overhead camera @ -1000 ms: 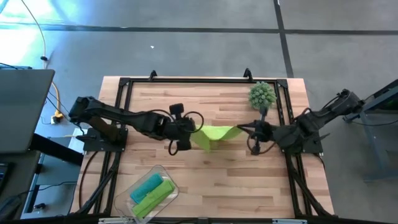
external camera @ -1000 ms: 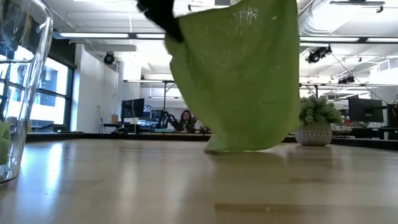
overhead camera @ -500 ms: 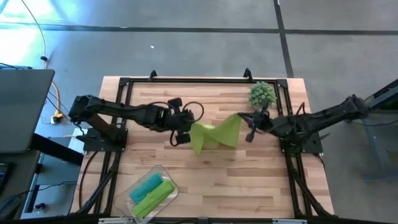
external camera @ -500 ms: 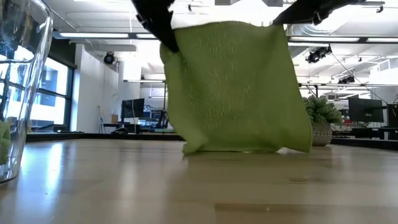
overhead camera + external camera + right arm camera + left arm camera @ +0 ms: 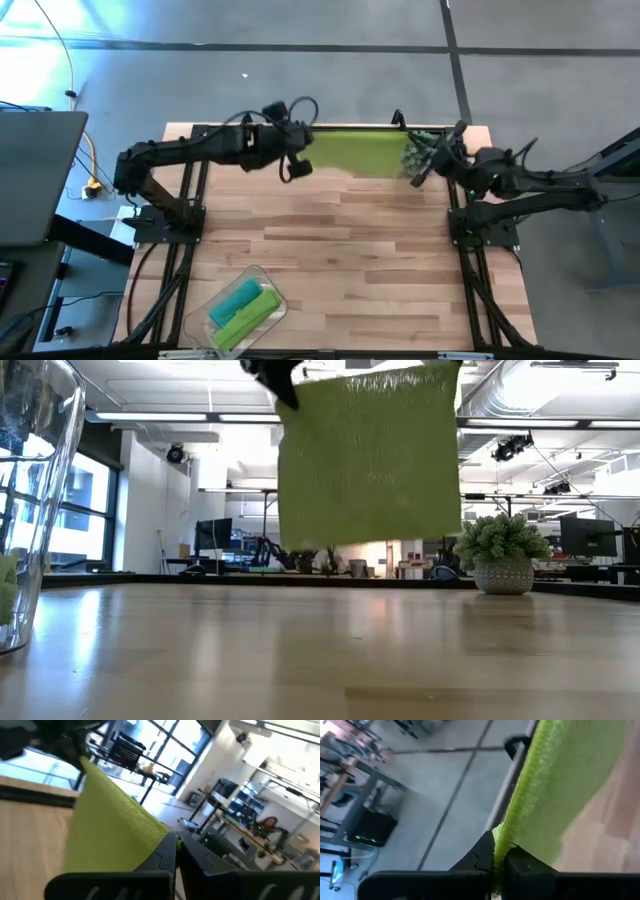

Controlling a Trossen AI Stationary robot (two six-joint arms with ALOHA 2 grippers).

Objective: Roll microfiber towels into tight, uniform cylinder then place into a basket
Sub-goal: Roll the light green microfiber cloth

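Two end effectors, left (image 5: 297,160) and right (image 5: 420,165), pinch the lime towel (image 5: 355,153) taut, half-hiding the plant (image 5: 420,150).

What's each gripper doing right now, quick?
Left gripper: shut on one top corner of the lime green towel, held off the table.
Right gripper: shut on the towel's other top corner.

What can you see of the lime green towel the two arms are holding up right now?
The lime green towel is a fuzzy square cloth, hanging flat and stretched in the air above the table's far edge, clear of the wood. The left gripper pinches one top corner, the right gripper the other. Both are shut on its edge.
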